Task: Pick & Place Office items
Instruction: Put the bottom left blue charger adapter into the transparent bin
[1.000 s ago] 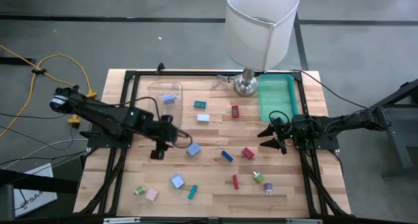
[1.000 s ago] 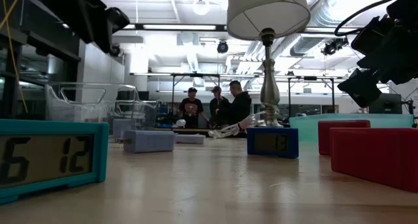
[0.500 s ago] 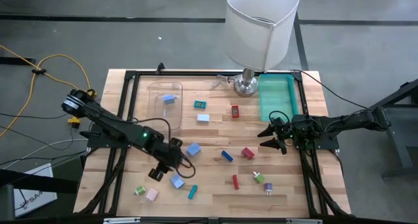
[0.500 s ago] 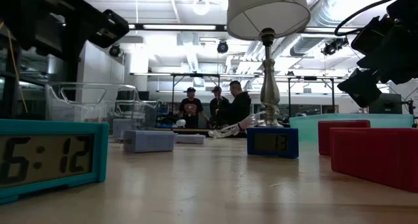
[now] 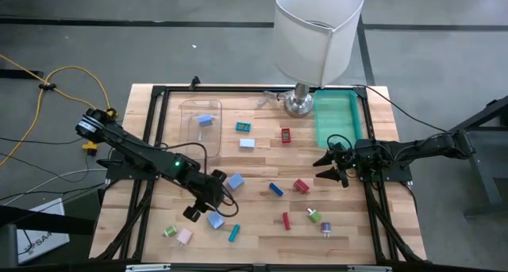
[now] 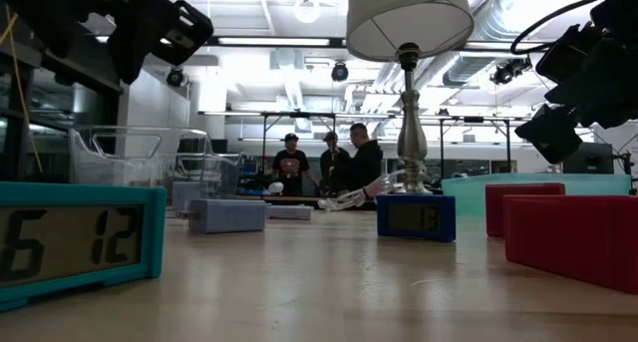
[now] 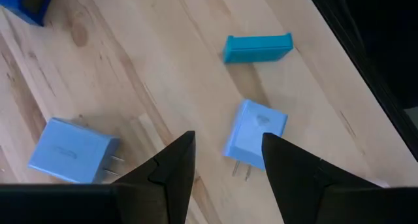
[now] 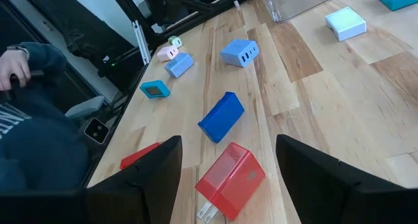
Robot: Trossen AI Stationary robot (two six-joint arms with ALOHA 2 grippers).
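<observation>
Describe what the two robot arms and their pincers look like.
Both arms are black, slim and jointed, with thin black cables looped alongside. The left arm shows a small green light on one link. The left pincer and the right pincer each have two broad, dark, wedge-shaped fingers with angular tips.
</observation>
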